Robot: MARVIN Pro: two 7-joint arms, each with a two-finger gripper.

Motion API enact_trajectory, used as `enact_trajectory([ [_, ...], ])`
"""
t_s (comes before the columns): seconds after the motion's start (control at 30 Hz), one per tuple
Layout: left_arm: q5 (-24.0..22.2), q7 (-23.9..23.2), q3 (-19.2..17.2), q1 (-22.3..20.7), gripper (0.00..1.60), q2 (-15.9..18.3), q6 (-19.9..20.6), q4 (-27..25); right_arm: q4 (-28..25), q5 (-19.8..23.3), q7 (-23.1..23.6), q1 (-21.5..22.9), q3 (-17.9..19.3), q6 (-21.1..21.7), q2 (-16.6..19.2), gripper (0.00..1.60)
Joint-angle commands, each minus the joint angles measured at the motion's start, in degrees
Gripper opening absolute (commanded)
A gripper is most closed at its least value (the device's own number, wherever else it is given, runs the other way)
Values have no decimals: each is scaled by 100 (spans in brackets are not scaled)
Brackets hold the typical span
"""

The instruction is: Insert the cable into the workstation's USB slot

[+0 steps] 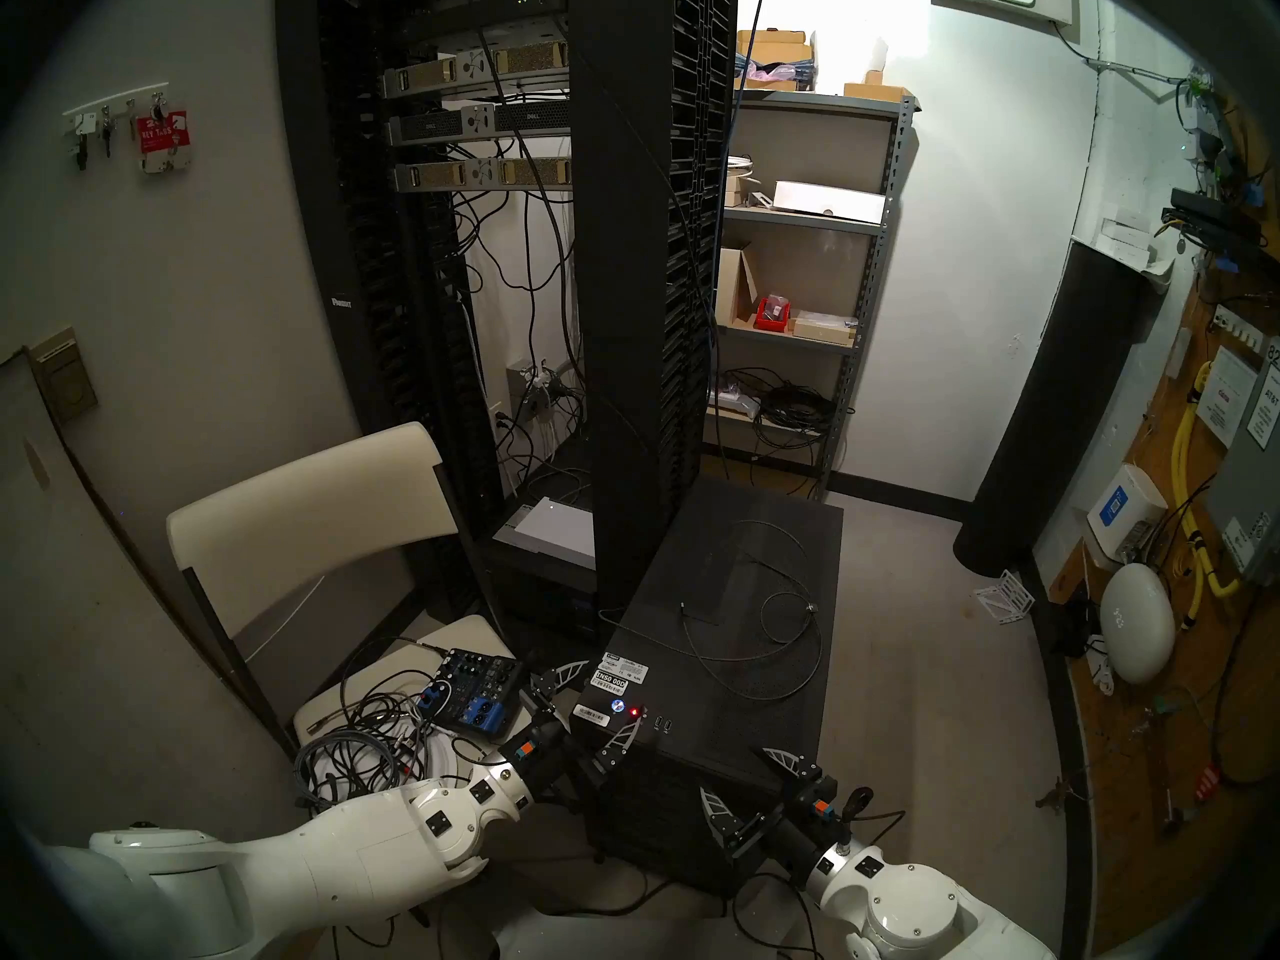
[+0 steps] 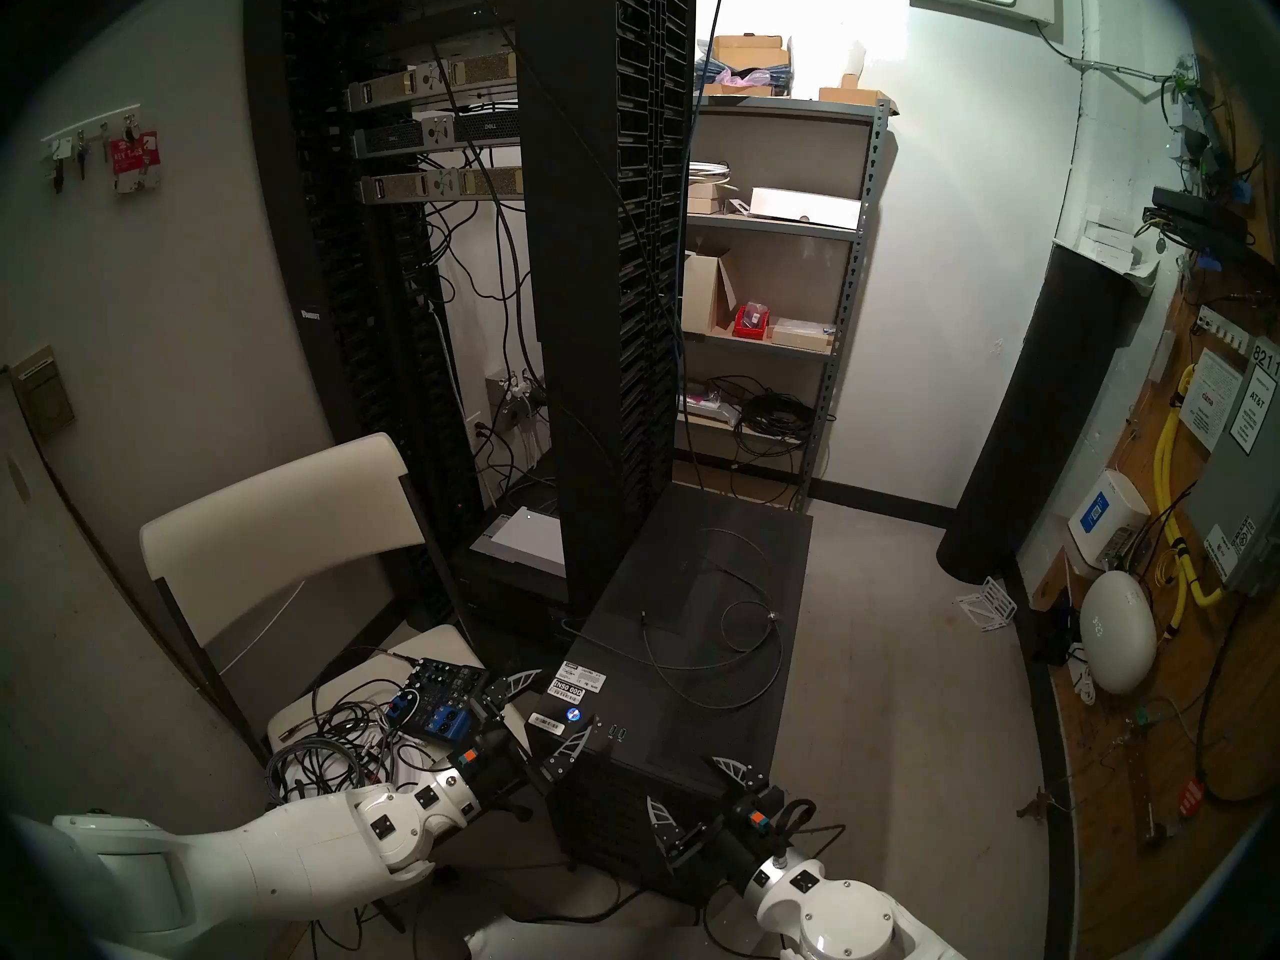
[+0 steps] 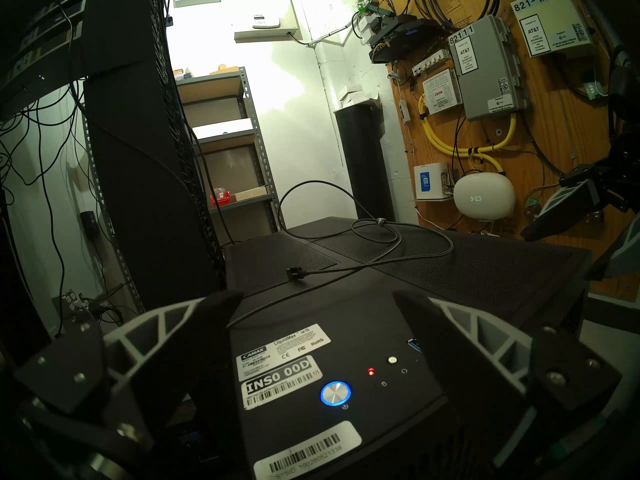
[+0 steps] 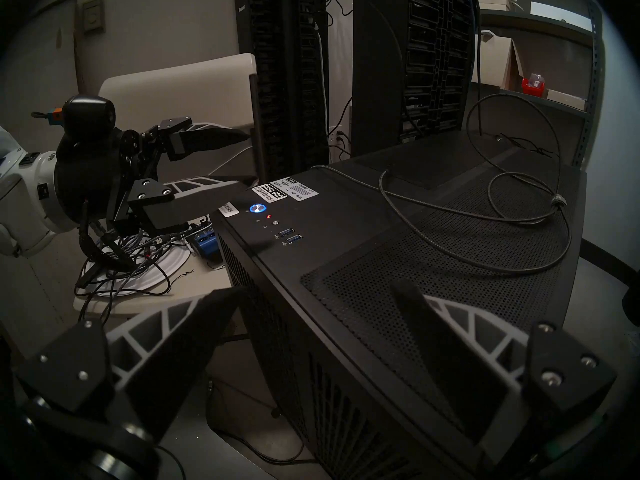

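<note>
Cable [image 1: 755,650] lies in loose loops on the top panel of the workstation [image 1: 796,723], untouched, its small black plug [image 3: 294,272] resting flat near the middle of that panel, at about 12 o'clock from the blue-lit button [image 3: 335,393] in the left wrist view. You are at the very start: nothing is picked up yet. Your left end effector [image 1: 589,706] hovers level at the case's front left corner, fingers spread wide and empty, straddling the labels and button. Your right end effector [image 1: 744,782] hangs at the front right edge, tilted slightly down, also wide open and holding nothing.

USB slot [image 4: 294,239] sits in the front strip at roughly 4 o'clock from the red light [image 4: 269,216] in the right wrist view, the farther of the two ports.

Next, I judge, you need to reach past the front strip toward the plug and close on it by its body, not the wire. It lies flat on mesh, so a low, square approach will likely be needed, and the slack loops may drag as you bring it back
</note>
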Motion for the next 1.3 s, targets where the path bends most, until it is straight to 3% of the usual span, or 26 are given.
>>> enact_trajectory([
  [0.0, -6, 0, -10, -8, 160, -2, -6, -44, -91, -7, 7, -1, -12, -5, -2, 160],
  [0.17, -20, 34, -31, 15, 160, -19, -84, -27, -91, -7, 8, -1, -11, -5, -2, 160],
  [0.23, -3, 127, -48, 51, 160, 42, 84, -177, -129, 47, 161, 59, -39, 75, 66, 160],
  [0.27, -7, 194, -81, 84, 160, 58, 32, -209, -127, -79, 49, 74, -49, -72, 19, 160],
  [0.67, -200, 71, -196, 191, 160, 810, -306, -1213, -743, -210, 73, -5, 28, -150, 129, 160],
  [0.77, -289, -27, -172, 195, 160, 974, -224, -1474, -801, -208, 28, -36, 88, -101, 133, 160],
  [0.97, -403, -488, -28, -2, 160, 1162, 296, -1880, -569, -148, 2, 98, 195, 17, 62, 160],
  [1.0, -536, -652, -3, -98, 160, 1148, 579, -2011, -481, -137, 15, 182, 204, 8, 43, 160],
  [1.27, -813, -754, -57, -235, 160, 1023, 1098, -2128, -223, -89, -24, 435, 245, 33, -58, 160],
])
